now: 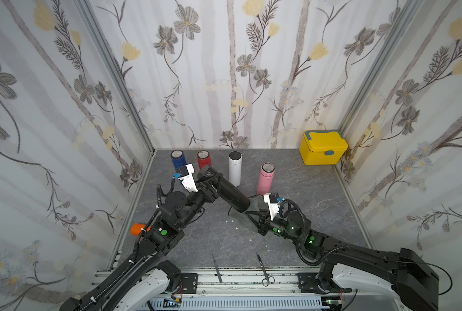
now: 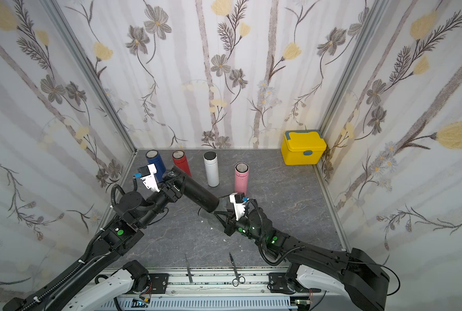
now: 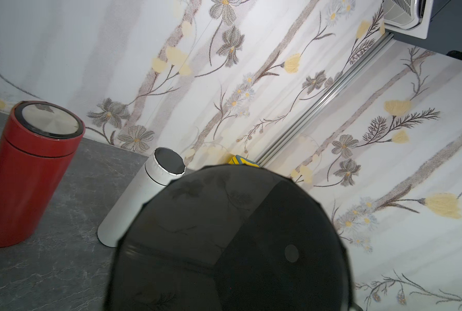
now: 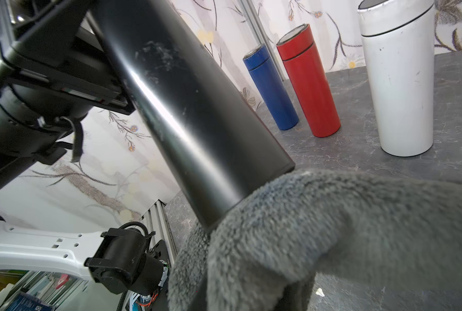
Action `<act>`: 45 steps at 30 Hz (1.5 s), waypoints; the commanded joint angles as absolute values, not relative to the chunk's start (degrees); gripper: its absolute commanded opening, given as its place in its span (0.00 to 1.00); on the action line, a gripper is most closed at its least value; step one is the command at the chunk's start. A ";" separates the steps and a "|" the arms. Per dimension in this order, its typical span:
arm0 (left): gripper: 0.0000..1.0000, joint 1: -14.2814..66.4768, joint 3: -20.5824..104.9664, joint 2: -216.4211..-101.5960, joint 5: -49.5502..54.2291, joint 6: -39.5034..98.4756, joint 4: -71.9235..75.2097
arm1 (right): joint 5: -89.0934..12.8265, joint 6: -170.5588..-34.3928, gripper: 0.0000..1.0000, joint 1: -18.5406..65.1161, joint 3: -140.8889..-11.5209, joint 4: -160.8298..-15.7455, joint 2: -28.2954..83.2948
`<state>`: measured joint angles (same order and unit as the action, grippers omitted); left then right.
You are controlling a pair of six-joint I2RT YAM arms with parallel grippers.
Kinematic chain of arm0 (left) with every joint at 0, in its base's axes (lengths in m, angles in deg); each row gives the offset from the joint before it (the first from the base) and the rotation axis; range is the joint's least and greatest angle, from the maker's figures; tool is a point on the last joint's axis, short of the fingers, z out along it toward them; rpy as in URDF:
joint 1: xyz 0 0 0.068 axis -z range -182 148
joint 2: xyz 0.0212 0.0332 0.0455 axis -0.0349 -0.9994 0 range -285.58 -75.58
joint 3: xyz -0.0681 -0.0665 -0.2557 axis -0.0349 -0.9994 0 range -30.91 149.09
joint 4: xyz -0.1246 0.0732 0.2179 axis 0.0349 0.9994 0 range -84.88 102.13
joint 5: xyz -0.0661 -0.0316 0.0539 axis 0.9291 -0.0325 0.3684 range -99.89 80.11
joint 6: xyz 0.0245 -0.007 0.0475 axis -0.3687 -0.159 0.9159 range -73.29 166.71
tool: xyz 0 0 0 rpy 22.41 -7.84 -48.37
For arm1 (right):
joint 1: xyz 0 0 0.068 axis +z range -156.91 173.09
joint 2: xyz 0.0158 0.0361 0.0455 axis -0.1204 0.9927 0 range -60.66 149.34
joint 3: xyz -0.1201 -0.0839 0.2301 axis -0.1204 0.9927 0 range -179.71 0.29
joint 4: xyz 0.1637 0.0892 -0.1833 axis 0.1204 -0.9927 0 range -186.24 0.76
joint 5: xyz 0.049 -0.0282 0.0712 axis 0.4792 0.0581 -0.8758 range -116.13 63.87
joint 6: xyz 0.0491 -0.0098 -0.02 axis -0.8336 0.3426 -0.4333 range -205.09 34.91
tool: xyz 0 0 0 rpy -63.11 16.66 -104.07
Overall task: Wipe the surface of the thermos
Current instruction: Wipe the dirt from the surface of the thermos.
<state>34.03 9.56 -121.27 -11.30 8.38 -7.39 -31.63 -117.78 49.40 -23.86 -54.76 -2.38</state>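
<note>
Mid-wipe: my left gripper (image 1: 211, 184) clamps the black thermos (image 1: 232, 195), my right gripper (image 1: 251, 215) pinches the grey cloth (image 4: 332, 229) against its base; next, I'd stroke toward the lid.

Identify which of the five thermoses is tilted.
The black thermos: the left gripper holds it slanted, while the blue, red, white and pink ones stand upright.

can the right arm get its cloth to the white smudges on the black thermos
Probably yes: the grey cloth in the right gripper touches the low end of the black thermos, and the barrel up to the smudges looks bare.
</note>
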 commanded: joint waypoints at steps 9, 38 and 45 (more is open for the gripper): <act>0.00 33.66 8.30 -124.14 -12.74 10.64 -8.99 | -30.06 -118.26 0.00 52.00 -21.63 -51.28 -15.10; 0.00 32.53 10.01 -127.74 -8.54 11.00 -10.82 | -24.92 -111.91 0.00 52.32 -26.20 -53.51 -3.41; 0.00 32.60 8.93 -130.85 -17.84 17.48 -11.12 | -11.40 -119.39 0.00 51.99 -22.22 -73.52 -24.10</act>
